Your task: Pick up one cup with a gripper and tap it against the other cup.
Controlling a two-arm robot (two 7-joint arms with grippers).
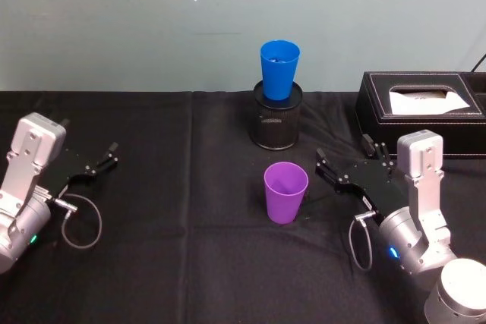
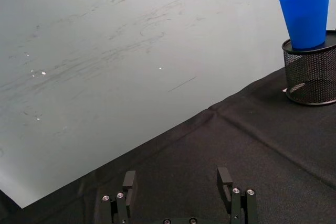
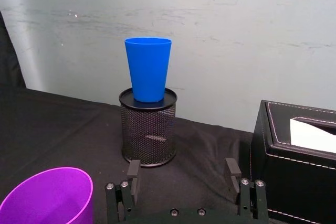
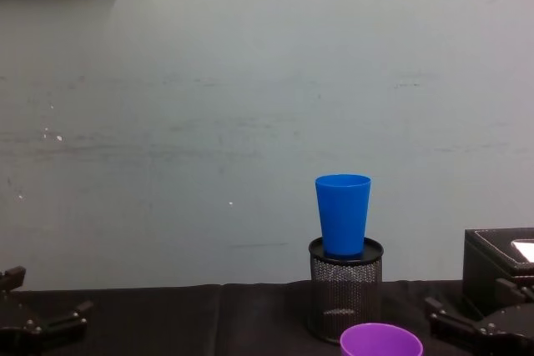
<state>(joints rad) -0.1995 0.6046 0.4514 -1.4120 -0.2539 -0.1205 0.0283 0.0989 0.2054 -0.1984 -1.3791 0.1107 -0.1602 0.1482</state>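
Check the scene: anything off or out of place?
One oddity: the blue cup sits upright on the top of the black mesh holder, not on the table. The purple cup stands upright, nothing spilled. Both grippers, left and right, are open.

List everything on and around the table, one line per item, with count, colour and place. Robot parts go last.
purple cup: 1, purple, upright on the black cloth, in front of the mesh holder, apart from both grippers.
blue cup: 1, bright blue, upright, standing on the top of the mesh holder.
mesh holder: 1, black, at the back of the table near the wall.
tissue box: 1, black with white stitching and a white tissue, back right.
tablecloth: 1, black, covering the table.
wall: 1, pale green, behind the table.
left gripper: 1, black, far left, fingers open, holding nothing.
right gripper: 1, black, right of the purple cup, fingers open, holding nothing.
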